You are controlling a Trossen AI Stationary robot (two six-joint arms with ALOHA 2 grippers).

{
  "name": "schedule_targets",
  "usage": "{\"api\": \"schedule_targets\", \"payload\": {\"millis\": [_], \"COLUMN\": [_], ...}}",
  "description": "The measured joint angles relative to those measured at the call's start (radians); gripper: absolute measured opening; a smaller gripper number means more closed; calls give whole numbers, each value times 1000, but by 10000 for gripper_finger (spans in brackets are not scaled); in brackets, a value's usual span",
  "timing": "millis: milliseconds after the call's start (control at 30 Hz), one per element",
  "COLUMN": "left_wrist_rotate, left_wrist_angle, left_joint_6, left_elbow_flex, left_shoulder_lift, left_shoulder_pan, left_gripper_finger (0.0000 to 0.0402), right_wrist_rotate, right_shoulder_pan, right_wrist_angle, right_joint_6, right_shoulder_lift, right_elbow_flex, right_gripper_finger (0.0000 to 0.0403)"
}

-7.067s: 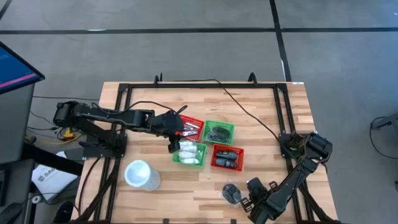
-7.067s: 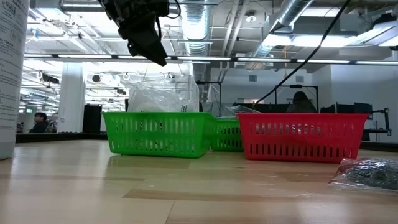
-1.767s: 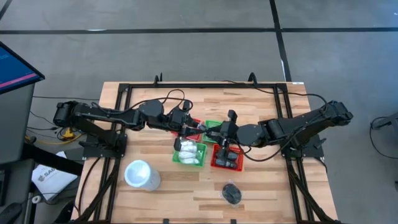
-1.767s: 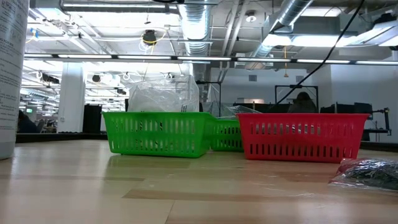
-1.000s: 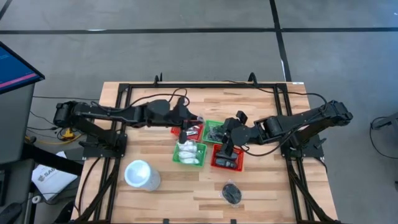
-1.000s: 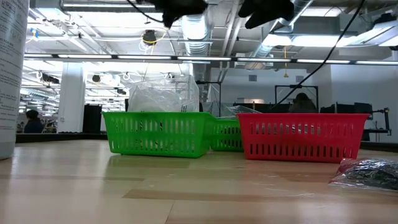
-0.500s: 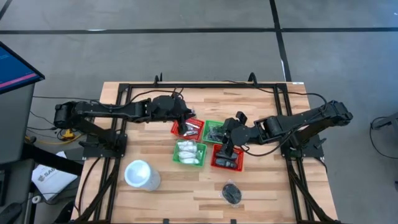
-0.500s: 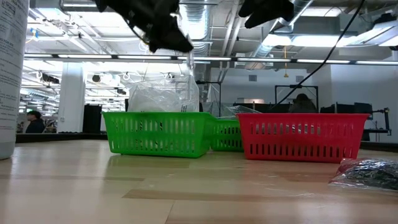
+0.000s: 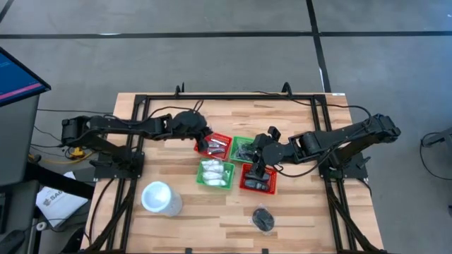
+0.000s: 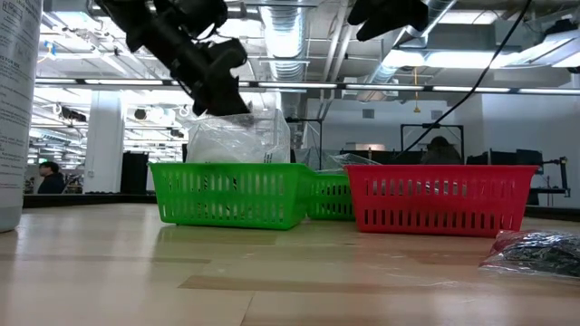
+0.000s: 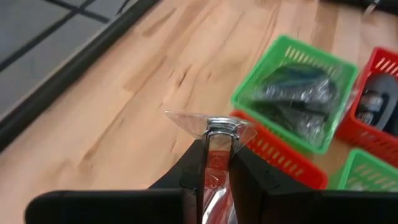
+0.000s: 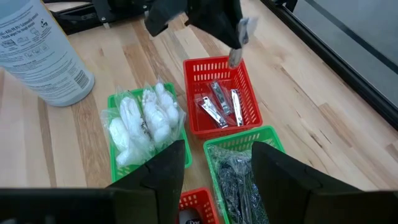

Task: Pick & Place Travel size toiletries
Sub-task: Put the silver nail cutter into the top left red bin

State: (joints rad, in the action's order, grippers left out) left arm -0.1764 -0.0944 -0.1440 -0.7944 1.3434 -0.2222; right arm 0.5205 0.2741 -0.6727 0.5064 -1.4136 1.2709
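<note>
My left gripper (image 9: pixel 205 135) is shut on a clear packet (image 11: pixel 211 124) with a silvery piece inside. It hovers over the far-left corner of the red basket (image 9: pixel 214 145), where other silvery pieces (image 12: pixel 219 102) lie. My right gripper (image 9: pixel 258 159) stands open and touching nothing, above the gap between the far green basket (image 9: pixel 248 149) of dark items and the near red basket (image 9: pixel 258 178). White packets (image 9: pixel 214 171) fill the near green basket. A black bundle in clear wrap (image 9: pixel 263 219) lies on the table near the front. My left gripper pinches the clear packet between its two fingers (image 11: pixel 194 167), and the packet's clear end (image 11: pixel 186 119) sticks out past the fingertips. The fingers slant down from the table's left. The packet (image 12: pixel 240 36) is lifted clear above the red basket.
A large white cup (image 9: pixel 161 198) stands at the near left of the table. The four baskets sit close together in a square at mid-table. Black frame rails (image 9: pixel 233 97) run along the far edge and both sides.
My left gripper has moved toward the table's far edge and shut on the clear packet. The packet has stayed clear of the baskets.
</note>
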Motion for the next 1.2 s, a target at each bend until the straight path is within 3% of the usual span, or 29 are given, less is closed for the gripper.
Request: {"api": "schedule_targets", "payload": {"millis": [633,1200], "left_wrist_rotate": [1,37], "left_wrist_angle": [73,173], "left_joint_6": [-61,-66], "left_elbow_flex": [110,113], "left_shoulder_lift": [2,141], "left_shoulder_pan": [2,2], "left_gripper_finger": [41,46], "right_wrist_rotate": [0,0], "right_shoulder_pan": [0,0], "right_wrist_angle": [8,22], "right_joint_6": [0,-8], "right_shoulder_lift": [0,0], "right_elbow_flex": [0,0], "right_gripper_finger": [169,167]}}
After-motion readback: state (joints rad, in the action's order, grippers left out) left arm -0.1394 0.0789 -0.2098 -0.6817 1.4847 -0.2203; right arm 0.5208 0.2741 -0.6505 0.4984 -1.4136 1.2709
